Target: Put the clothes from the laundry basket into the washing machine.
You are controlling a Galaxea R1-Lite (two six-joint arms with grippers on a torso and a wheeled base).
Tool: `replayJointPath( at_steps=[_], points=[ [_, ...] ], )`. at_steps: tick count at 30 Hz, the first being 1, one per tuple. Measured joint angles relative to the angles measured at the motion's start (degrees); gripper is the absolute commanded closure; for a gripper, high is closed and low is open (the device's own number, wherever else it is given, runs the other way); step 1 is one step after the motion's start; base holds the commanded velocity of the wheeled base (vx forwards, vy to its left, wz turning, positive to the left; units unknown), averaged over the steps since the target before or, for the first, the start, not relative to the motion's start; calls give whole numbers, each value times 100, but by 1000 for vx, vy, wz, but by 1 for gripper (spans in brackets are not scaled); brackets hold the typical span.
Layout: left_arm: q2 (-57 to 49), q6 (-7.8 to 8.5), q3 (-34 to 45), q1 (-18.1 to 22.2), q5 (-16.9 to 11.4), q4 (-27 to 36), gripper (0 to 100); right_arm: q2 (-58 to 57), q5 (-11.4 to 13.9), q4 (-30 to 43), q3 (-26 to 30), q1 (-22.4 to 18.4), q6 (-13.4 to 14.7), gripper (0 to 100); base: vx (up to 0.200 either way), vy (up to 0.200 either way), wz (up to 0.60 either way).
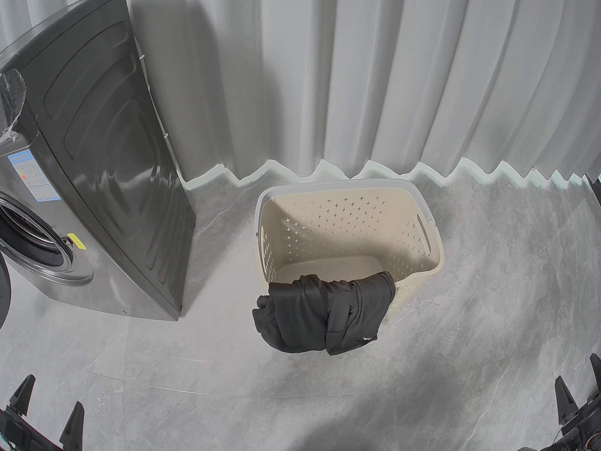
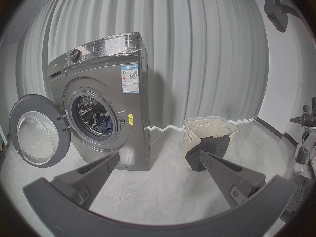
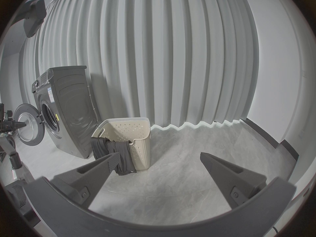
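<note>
The left gripper (image 1: pixel 49 402) and right gripper (image 1: pixel 577 380) are wide open and empty. The black fabric garment (image 1: pixel 325 314) drapes over the 6 o'clock rim of the cream perforated plastic laundry basket (image 1: pixel 432 220). Judged step: pick-up approach; the next move calls for pinching the cloth and carrying it to the grey front-loading washing machine (image 1: pixel 106 158) at 10 o'clock.

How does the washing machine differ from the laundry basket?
The washing machine is dark grey and tall; the laundry basket is cream, perforated and much lower. The machine opens at its front, round door swung open; the basket opens upward. The machine's drum holds cloth, while a dark garment hangs over the basket's near rim. Both stand on the grey floor.
</note>
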Motion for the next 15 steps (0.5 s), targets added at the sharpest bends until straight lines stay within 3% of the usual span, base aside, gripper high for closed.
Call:
replayJointPath(
  at_steps=[2, 5, 11, 15],
  points=[
    [0, 5, 0, 5, 0, -2, 0, 0, -5, -2, 0, 0, 0, 0, 0, 0, 0],
    [0, 2, 0, 2, -1, -2, 0, 0, -2, -26, 0, 0, 0, 0, 200, 0, 0],
    [0, 5, 0, 0, 0, 0, 0, 0, 20, -251, -229, -7, -27, 0, 0, 0, 0],
    [0, 5, 0, 0, 0, -2, 0, 98, 94, 46, -614, 4, -38, 0, 0, 0, 0]
  ],
)
